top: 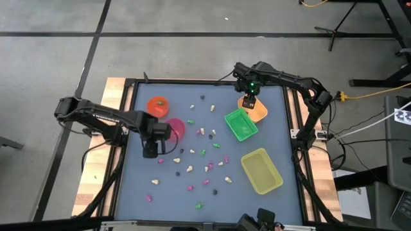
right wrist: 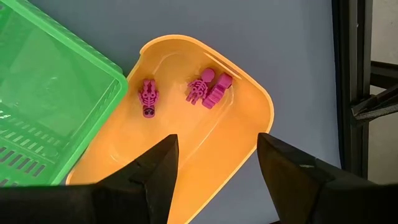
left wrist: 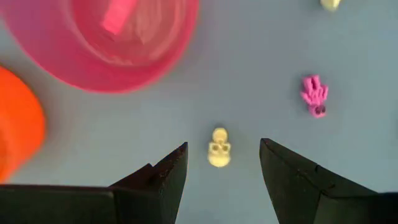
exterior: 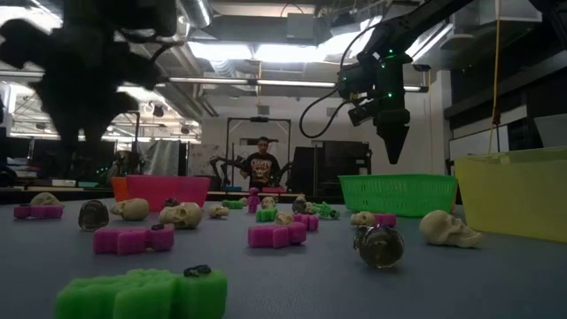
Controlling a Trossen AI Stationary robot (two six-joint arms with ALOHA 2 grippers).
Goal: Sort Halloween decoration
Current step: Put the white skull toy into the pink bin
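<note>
No readable text, label, brand, number or sign can be made out in any view. A patterned black-and-white marker is seen on equipment [top: 402,116] at the right edge of the high view, and a pale print on the shirt of the person [exterior: 260,166] in the low view, but nothing legible.

In the left wrist view the pink cup [left wrist: 109,37] is blurred and cut by the picture's edge, and the pink piece [left wrist: 115,20] inside it cannot be identified. The orange cup [left wrist: 15,127] shows only in part. In the high view the scattered trinkets [top: 192,168] are too small to identify.
</note>
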